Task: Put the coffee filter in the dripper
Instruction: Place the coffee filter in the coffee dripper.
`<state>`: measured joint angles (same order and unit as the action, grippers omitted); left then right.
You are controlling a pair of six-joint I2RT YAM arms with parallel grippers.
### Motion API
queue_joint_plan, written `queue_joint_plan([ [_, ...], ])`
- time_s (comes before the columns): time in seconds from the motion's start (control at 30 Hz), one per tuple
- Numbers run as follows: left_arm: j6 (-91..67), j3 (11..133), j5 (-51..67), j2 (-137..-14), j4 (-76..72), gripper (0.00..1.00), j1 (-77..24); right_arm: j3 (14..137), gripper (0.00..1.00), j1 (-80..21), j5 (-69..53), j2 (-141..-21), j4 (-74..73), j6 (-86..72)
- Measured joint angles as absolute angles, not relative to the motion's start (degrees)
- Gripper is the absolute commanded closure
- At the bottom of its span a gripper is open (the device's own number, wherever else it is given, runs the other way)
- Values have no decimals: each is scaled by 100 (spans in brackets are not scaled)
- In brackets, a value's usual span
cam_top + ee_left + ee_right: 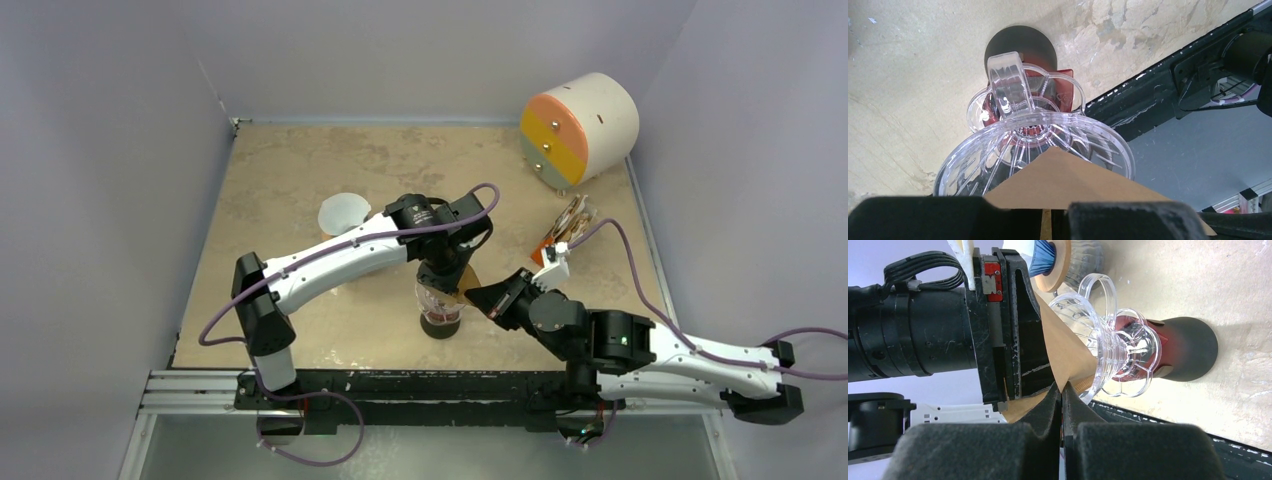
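A brown paper coffee filter [1068,180] hangs point-down, its tip inside a clear ribbed funnel [1023,130] with a loop handle. That funnel sits on a dark red and black stand [1188,347] near the table's front. My left gripper [1047,210] is shut on the filter's upper edge from above. My right gripper [1062,390] is shut on the filter's side edge [1063,350], right beside the funnel's rim. The deep-blue ribbed dripper [1044,257] sits apart at the back left, in a tan wooden ring [1060,267] on a glass cup [1087,260].
A round drum with orange, yellow and green drawer fronts [580,125] lies at the back right. A small pile of packets [565,235] is right of centre. A black rail [400,385] runs along the front edge, and walls close in the table.
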<state>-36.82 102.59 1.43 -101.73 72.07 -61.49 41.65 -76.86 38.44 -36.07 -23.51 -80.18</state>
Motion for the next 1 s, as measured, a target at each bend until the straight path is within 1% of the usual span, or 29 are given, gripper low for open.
queue_joint_plan([
  [0.1, -3684, 10291, 134, -10213, 7216, 84, -6154, 4165, 100, -7686, 3846, -3688, -2316, -8016],
  [0.3, -3682, 10298, 123, -10280, 7271, 75, -6152, 4165, 100, -7686, 3844, -3977, -2198, -8014],
  [0.4, -3682, 10298, 119, -10285, 7299, 72, -6152, 4165, 94, -7686, 3841, -4021, -2193, -8014],
  [0.53, -3682, 10296, 119, -10285, 7299, 64, -6152, 4165, 81, -7686, 3841, -3997, -2196, -8007],
  [0.6, -3680, 10296, 121, -10285, 7299, 61, -6152, 4165, 78, -7686, 3841, -3970, -2198, -7994],
  [0.67, -3682, 10285, 123, -10285, 7295, 59, -6152, 4165, 72, -7686, 3844, -3933, -2198, -7990],
  [0.9, -3682, 10208, 128, -10278, 7293, 56, -6152, 4211, 63, -7686, 3844, -3787, -2388, -7944],
  [1.0, -3682, 10206, 128, -10274, 7293, 54, -6152, 4287, 61, -7686, 3850, -3699, -2477, -7926],
])
